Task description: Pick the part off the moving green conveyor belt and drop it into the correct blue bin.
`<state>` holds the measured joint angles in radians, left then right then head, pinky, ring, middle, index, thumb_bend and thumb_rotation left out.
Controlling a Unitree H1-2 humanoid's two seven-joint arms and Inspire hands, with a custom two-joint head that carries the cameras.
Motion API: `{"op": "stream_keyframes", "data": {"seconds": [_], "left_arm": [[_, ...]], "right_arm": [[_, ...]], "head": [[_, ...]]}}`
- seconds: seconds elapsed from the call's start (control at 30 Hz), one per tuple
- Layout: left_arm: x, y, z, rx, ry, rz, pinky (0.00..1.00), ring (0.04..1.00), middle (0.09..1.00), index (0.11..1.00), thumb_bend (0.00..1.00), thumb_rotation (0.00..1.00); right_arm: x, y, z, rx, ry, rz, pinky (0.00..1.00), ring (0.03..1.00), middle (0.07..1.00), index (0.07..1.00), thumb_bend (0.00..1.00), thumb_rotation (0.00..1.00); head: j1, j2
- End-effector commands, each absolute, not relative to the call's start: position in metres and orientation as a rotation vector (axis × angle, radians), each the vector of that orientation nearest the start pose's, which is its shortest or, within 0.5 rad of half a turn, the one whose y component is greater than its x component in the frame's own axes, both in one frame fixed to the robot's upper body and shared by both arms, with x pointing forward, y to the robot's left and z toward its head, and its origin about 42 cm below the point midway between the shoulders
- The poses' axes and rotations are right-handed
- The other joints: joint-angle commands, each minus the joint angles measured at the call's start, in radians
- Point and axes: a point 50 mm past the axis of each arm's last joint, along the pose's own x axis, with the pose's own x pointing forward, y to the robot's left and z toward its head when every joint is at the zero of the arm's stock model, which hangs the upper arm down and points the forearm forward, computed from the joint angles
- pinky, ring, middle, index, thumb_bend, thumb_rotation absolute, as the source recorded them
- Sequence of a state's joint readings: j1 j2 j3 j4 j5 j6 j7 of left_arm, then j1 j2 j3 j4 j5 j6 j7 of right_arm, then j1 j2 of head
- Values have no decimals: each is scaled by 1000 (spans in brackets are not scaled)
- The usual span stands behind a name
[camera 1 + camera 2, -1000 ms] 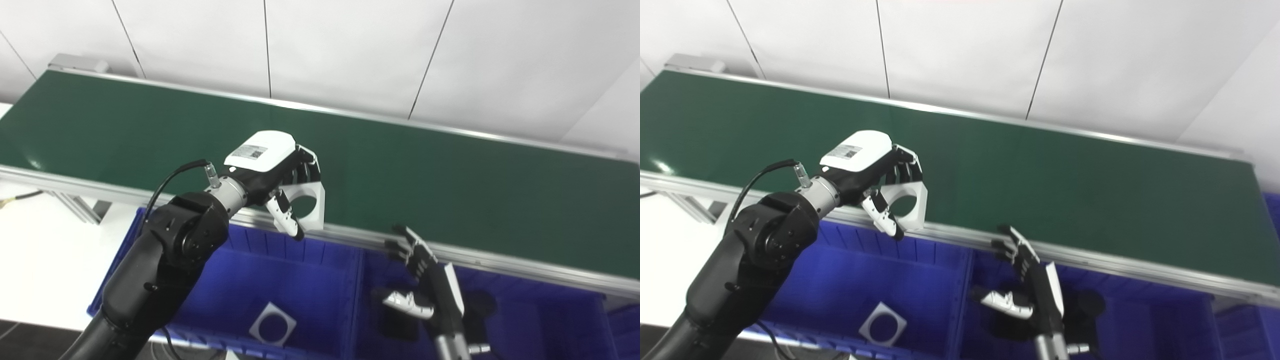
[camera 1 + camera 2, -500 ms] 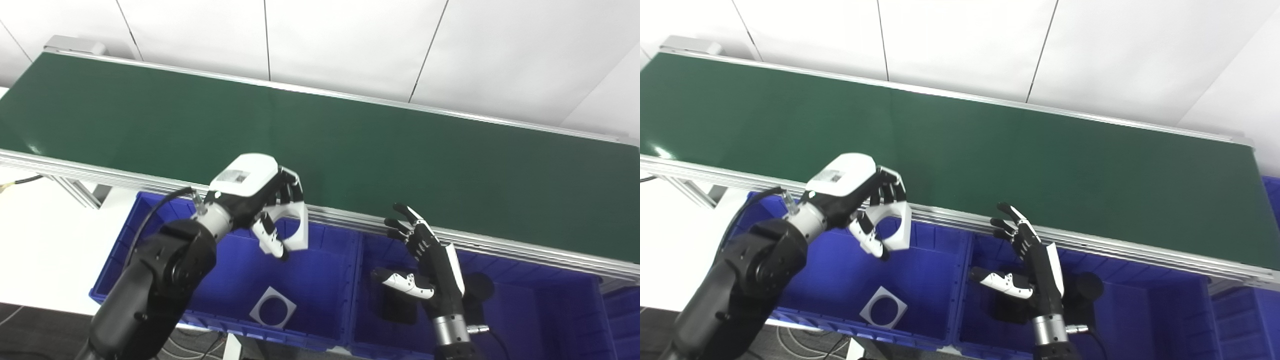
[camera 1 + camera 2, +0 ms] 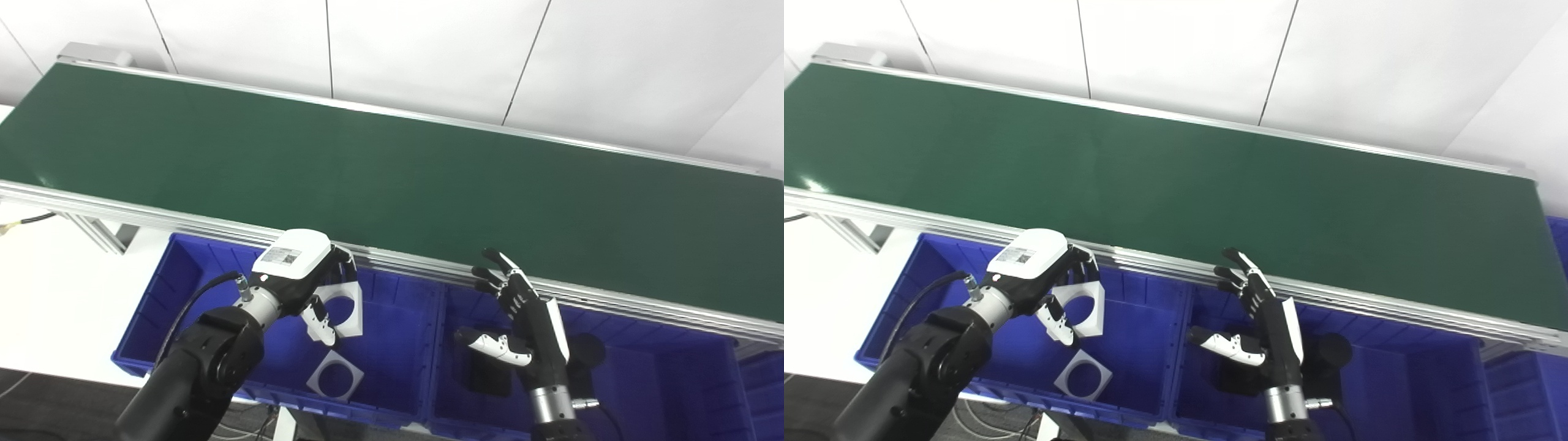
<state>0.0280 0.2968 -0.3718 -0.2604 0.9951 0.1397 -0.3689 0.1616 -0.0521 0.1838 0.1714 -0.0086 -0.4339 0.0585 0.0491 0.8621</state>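
My left hand [image 3: 303, 275] is shut on a white square part with a round hole [image 3: 343, 309] and holds it inside the left blue bin [image 3: 177, 288], just above the floor. A second white square part [image 3: 335, 375] lies flat on that bin's floor right below. The green conveyor belt [image 3: 392, 177] runs across the view with nothing on it. My right hand [image 3: 520, 324] hovers open over the middle blue bin [image 3: 661, 386], fingers spread, holding nothing.
Black parts [image 3: 490, 373] lie in the middle bin under my right hand. The belt's aluminium rail [image 3: 612, 303] runs along the bins' far edge. A third blue bin [image 3: 762, 392] shows at the right edge. A white wall stands behind the belt.
My left hand carried the white part back from the belt's near edge and down into the left bin. The right hand stayed over the middle bin. The camera tilted down a little.
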Motion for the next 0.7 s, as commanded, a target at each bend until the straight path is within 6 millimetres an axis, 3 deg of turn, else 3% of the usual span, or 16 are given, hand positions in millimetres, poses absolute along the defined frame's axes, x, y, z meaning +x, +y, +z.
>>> {"op": "stream_keyframes", "data": {"seconds": [0.0,0.23,0.43,0.47,0.5,0.57,0.67], "left_arm": [[256,196,131,1293,-86,-486,276,353,453,551,493,0],[257,196,123,1308,-117,-467,282,352,452,552,493,0],[257,196,122,1308,-127,-445,348,397,430,543,511,0],[257,196,123,1305,-133,-442,382,443,487,567,724,46],[256,195,123,1302,-137,-439,394,460,509,577,804,64],[256,195,125,1306,-147,-440,435,517,573,604,925,123],[255,196,126,1329,-162,-448,510,594,651,640,991,197]], "right_arm": [[215,-181,50,-22,-174,216,743,803,913,849,900,350],[212,-180,51,-27,-178,215,742,801,912,842,901,353],[212,-179,51,-28,-175,215,745,804,911,846,901,358],[212,-179,50,-28,-174,214,745,802,909,845,902,359],[212,-179,50,-29,-173,213,745,802,909,845,903,360],[212,-179,50,-35,-172,214,744,803,909,847,901,363],[212,-179,50,-36,-172,215,740,801,909,848,902,369]], "head": [[1,-3],[-4,-5],[-4,-8],[-5,-10],[-5,-10],[-7,-12],[-9,-13]]}}
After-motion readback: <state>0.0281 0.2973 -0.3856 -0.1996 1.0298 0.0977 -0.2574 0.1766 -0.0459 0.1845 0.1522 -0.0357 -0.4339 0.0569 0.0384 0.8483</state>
